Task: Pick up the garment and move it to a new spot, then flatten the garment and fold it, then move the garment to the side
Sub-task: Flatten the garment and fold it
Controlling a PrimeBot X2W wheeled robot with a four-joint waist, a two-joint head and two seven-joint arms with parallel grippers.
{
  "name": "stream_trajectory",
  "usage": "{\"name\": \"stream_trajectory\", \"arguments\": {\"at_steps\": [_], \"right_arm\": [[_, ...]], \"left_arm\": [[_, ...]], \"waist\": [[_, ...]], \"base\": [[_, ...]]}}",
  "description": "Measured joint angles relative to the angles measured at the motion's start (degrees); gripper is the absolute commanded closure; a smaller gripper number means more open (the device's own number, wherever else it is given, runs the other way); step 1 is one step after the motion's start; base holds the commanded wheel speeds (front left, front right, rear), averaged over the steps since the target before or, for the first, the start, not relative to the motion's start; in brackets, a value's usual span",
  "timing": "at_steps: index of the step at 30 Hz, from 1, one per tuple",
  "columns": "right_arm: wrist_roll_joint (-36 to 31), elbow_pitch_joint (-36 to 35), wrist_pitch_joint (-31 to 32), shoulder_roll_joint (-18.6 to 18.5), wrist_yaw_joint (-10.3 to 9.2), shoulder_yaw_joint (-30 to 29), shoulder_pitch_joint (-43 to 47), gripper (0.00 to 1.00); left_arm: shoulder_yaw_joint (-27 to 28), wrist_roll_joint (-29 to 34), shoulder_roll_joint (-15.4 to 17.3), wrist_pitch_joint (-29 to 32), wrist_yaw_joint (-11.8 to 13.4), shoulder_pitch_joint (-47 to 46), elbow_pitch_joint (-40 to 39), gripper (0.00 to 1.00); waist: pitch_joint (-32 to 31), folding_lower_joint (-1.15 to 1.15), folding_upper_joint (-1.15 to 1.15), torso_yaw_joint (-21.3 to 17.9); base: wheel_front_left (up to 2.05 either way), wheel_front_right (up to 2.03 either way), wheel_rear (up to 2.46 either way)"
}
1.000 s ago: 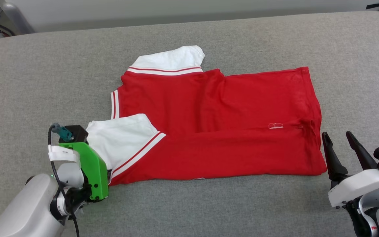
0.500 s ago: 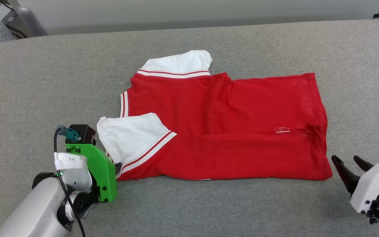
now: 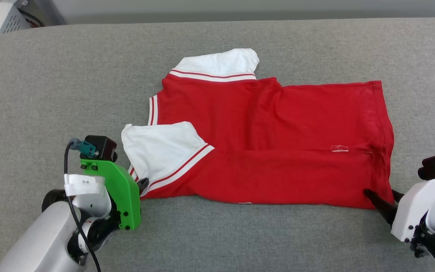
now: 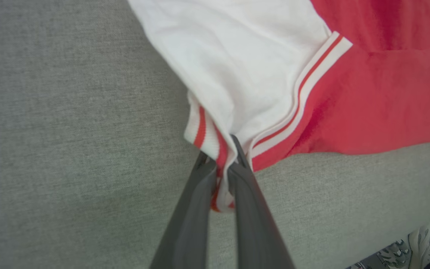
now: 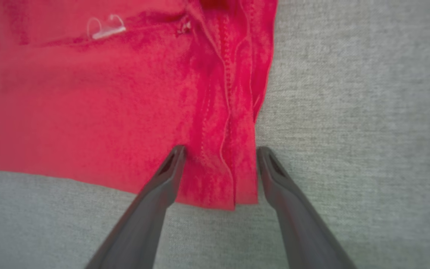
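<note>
Left jaws: narrow, pinched on the striped trim at the 8 o'clock corner of the garment (image 3: pixel 270 151). My left fingers (image 4: pixel 189 220) squeeze the red-and-white edge between them, and it bunches a little.
Right jaws: wide, straddling the hem corner at 4 o'clock. Of my right fingers (image 5: pixel 155 194), one lies on the red cloth and the other on the desk (image 3: pixel 240 234) just beside the edge. Nothing is gripped here yet.
Just changed: a second ago my left jaws stood part open by the sleeve; now they have closed on the cloth. My right jaws stood apart from the hem; now they have come in over its corner. My head has shifted too, so the scene sits differently in my view. I cannot tell that the shirt itself has been dragged.
Garment: middle of the desk, lying flat, collar end at 9 o'clock and hem at 3. The plain red side is up, and a crease runs along the near part.
Near sleeve (image 3: pixel 157 151): white, turned in over the body just beyond my left grip.
Far sleeve (image 3: pixel 221 62): white, sticking out at 11 o'clock.
Meaning for the task: one near corner is secured, I judge. The right jaws must close next, so that both corners rise together and the cloth does not skew.
</note>
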Motion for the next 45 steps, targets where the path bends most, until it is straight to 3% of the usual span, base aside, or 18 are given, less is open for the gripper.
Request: {"name": "stream_trajectory", "arguments": {"at_steps": [1,2,3,11,20,27,35,45], "right_arm": [[0.53,0.77,0.9,-0.04,-0.32,0.47,-0.05,0.57],[0.91,1.23,1.71,-0.27,-0.35,1.01,-0.25,0.86],[1.14,1.52,2.34,-0.38,-0.36,1.24,-0.44,1.0],[2.98,2.57,2.64,-0.86,-0.34,2.88,-2.32,1.0],[2.57,-1.55,1.81,-2.03,-0.31,3.63,-2.64,1.0],[1.83,-8.53,5.16,-2.23,-0.31,2.67,4.58,1.0],[0.77,-13.99,8.39,0.82,-0.3,0.03,13.48,1.0],[-1.18,-11.04,6.23,6.35,-0.31,-1.48,19.95,1.0]], "left_arm": [[0.02,0.01,0.0,-0.09,0.0,0.01,0.01,1.0],[0.04,0.0,0.0,-0.35,0.0,0.0,0.04,1.0],[0.03,0.01,-0.01,-0.53,-0.01,0.0,0.08,1.0],[0.05,0.04,-0.22,-2.45,-0.25,0.07,0.77,1.0],[1.24,0.96,0.24,-6.33,-0.78,3.22,-0.92,1.0],[2.72,0.6,3.11,-6.86,1.76,10.65,-4.9,1.0],[4.8,-2.63,5.59,-6.78,5.46,19.46,-7.65,1.0],[4.92,-7.46,2.85,-7.35,5.99,25.81,-1.99,1.0]], "waist": [[0.15,0.0,0.0,0.22],[0.27,0.0,0.0,0.41],[0.34,0.0,0.0,0.54],[0.04,0.0,0.0,0.75],[-3.18,0.0,0.0,0.37],[-8.94,0.0,0.0,0.68],[-12.9,0.0,0.0,1.29],[-13.66,0.0,0.0,1.2]], "base": [[0.0,0.0,0.0],[0.0,0.0,0.0],[0.0,0.0,0.0],[0.0,0.0,0.0],[0.0,0.0,0.0],[0.0,0.0,0.0],[0.0,0.0,0.0],[0.0,0.0,0.0]]}}
